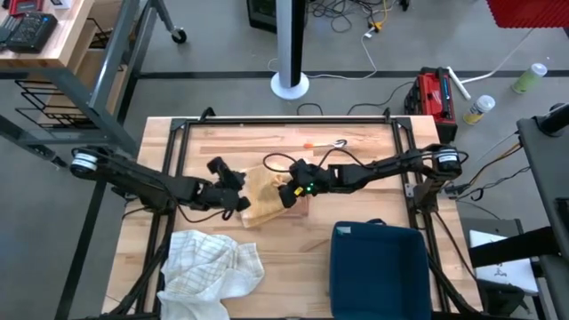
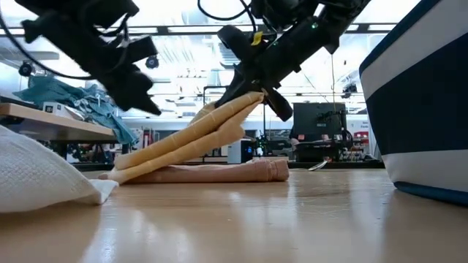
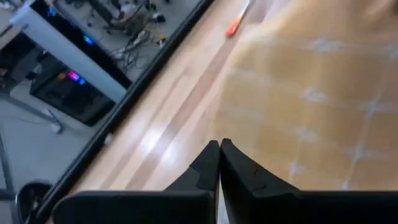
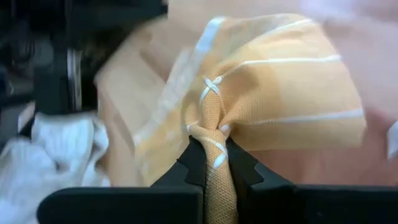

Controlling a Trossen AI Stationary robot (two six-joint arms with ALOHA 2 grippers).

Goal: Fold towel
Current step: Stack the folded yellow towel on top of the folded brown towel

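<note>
You have the yellow-tan woven towel with pale stripes [image 1: 264, 197] at the middle of the wooden tabletop [image 1: 356, 160], its right edge raised and the rest sloping down to the left. The right gripper [image 4: 211, 155] has its jaws clamped tight on a bunched pinch of that raised edge. The left gripper [image 3: 219, 152] hangs just left of the towel, above the bare tabletop; its jaws are fully closed on nothing.

Lower the pinched edge to the right, keeping the cloth taut so the layers stack squarely. In my judgement the bunched pinch risks a creased corner; lay it down before releasing. Keep clear of the crumpled white waffle-weave cloth [image 1: 210, 263] at near left and the dark blue fabric bin [image 1: 378, 267] at near right.
</note>
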